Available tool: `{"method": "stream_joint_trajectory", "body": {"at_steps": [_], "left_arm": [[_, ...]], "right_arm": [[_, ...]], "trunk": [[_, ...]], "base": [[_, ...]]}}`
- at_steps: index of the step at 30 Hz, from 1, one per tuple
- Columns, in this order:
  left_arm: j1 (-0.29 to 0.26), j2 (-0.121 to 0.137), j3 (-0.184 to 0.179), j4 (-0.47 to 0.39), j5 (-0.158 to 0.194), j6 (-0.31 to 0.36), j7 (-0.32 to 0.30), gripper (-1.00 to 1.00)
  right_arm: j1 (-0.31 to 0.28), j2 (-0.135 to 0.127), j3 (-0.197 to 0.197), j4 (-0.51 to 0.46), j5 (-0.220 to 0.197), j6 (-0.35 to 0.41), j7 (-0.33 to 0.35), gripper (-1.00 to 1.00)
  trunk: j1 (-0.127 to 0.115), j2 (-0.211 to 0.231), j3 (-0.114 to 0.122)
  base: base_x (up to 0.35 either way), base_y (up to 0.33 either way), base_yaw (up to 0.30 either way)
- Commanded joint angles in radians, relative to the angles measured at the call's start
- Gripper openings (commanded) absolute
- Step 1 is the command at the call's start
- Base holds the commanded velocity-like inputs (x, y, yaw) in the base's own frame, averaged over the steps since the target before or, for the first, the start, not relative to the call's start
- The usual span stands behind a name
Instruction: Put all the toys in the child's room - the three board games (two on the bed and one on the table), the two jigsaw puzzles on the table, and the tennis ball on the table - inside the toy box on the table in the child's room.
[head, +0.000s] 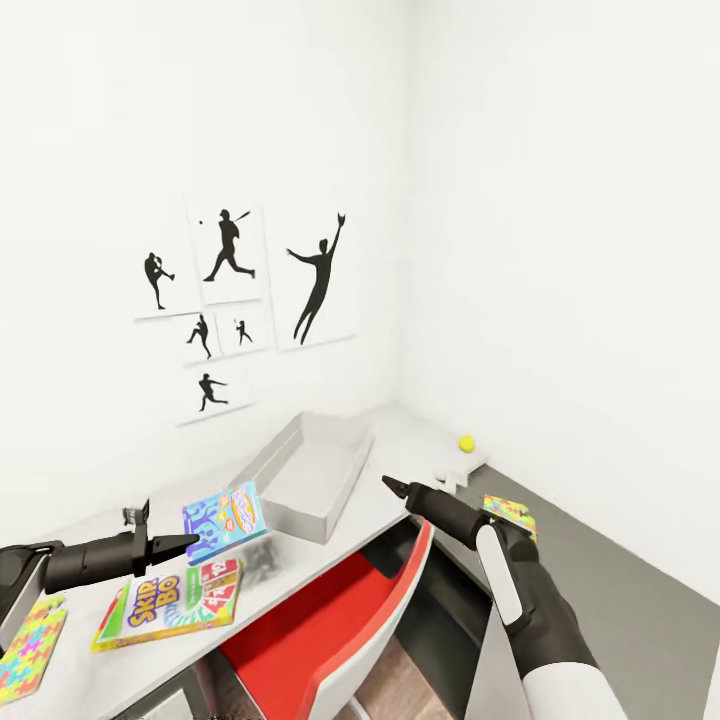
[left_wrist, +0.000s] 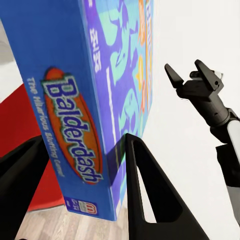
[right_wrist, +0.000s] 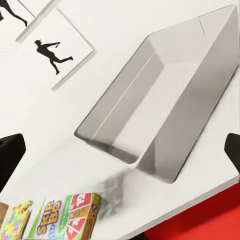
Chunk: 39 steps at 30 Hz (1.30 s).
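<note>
Surface first: the pale grey slab runs along the wall under the baseball silhouettes, red chair tucked beneath its front edge. On it sits the toy box, an open grey tray, nothing inside from what my right wrist camera shows. Next down in size, my left end effector has its fingers clamped on the blue Balderdash board game, held upright on its edge above the surface, just short of the box's near end. Below it the Skip-Bo board game lies flat, and a bright jigsaw puzzle lies flat at the surface's near left edge. My right end effector hangs bare over the front edge beside the box; fingers spread, holding nothing. Behind that arm a second jigsaw puzzle peeks out, and the tennis ball rests at the far end.

So I judge I'm mid-carry on the first game. Next I need to swing the left arm over the box's open mouth, lower, then release.
</note>
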Motion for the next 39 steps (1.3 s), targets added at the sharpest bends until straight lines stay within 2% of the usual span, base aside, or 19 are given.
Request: {"method": "stream_joint_trajectory", "body": {"at_steps": [1,8,39], "left_arm": [[-0.001,0.0,0.0,0.0,0.003,0.009,-0.001,-1.0],[-0.001,0.0,0.0,0.0,0.003,0.009,-0.001,-1.0],[-0.001,0.0,0.0,0.0,0.003,0.009,-0.001,-1.0]], "right_arm": [[0.0,0.001,-0.004,-0.001,-0.005,0.008,0.002,1.0],[0.0,0.001,-0.004,-0.001,-0.006,0.009,0.004,1.0],[0.0,-0.002,-0.005,-0.001,-0.014,0.009,0.004,1.0]], "trunk": [[0.0,-0.001,0.0],[0.0,-0.001,0.001],[0.0,-0.001,0.001]], "base": [[0.039,-0.06,0.281],[0.112,-0.124,0.172],[0.066,-0.063,0.003]]}}
